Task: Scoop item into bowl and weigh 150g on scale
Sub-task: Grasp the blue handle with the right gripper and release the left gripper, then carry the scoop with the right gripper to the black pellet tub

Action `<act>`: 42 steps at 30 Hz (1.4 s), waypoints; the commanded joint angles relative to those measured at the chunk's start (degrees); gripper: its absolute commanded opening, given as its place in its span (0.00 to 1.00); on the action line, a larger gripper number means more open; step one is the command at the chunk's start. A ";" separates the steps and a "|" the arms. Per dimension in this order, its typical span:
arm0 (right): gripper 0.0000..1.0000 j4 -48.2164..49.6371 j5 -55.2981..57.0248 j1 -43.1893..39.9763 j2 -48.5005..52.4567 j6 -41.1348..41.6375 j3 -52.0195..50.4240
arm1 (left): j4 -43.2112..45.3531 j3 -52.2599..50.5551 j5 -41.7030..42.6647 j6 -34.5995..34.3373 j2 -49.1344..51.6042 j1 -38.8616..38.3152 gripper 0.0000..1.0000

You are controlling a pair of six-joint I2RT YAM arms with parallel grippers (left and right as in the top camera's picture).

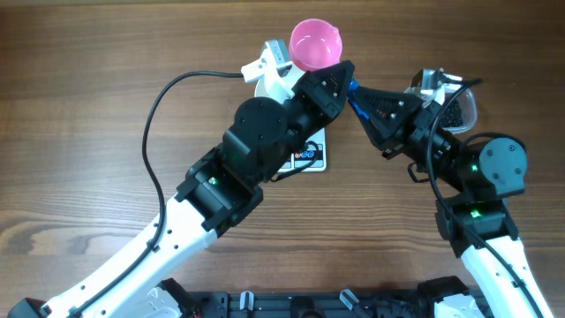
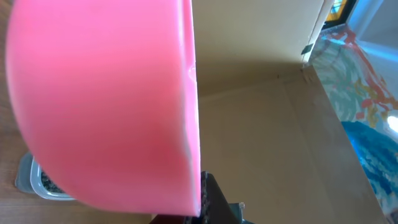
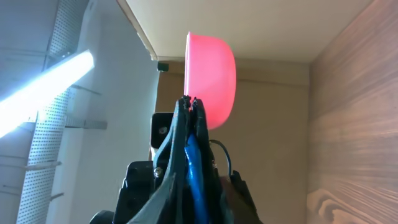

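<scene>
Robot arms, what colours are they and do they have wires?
The left arm and right arm have white lower tubes and chunky round black joints with tiny green lights. The left hand and right hand are black. A thin black cable loops from the left arm.

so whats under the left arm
Under the left arm is the scale: only one edge with coloured buttons shows. A white bit beyond the arm may be the bowl. The rest of the scale and anything on it is covered.
</scene>
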 commanded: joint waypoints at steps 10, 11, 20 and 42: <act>0.04 0.42 0.15 0.20 0.17 -0.28 0.50 | 0.13 0.68 0.94 0.28 -0.15 -0.15 0.36; 0.04 0.22 0.20 0.17 0.17 -0.81 0.50 | 0.13 0.68 1.70 0.28 -0.15 -0.15 0.58; 0.04 -9.31 11.02 0.15 0.15 -17.49 0.50 | -6.10 0.68 7.96 7.80 -0.28 -0.15 1.00; 0.05 -69.72 19.04 -9.97 -1.92 -56.08 30.82 | -73.48 18.75 6.75 42.34 -10.03 13.55 1.00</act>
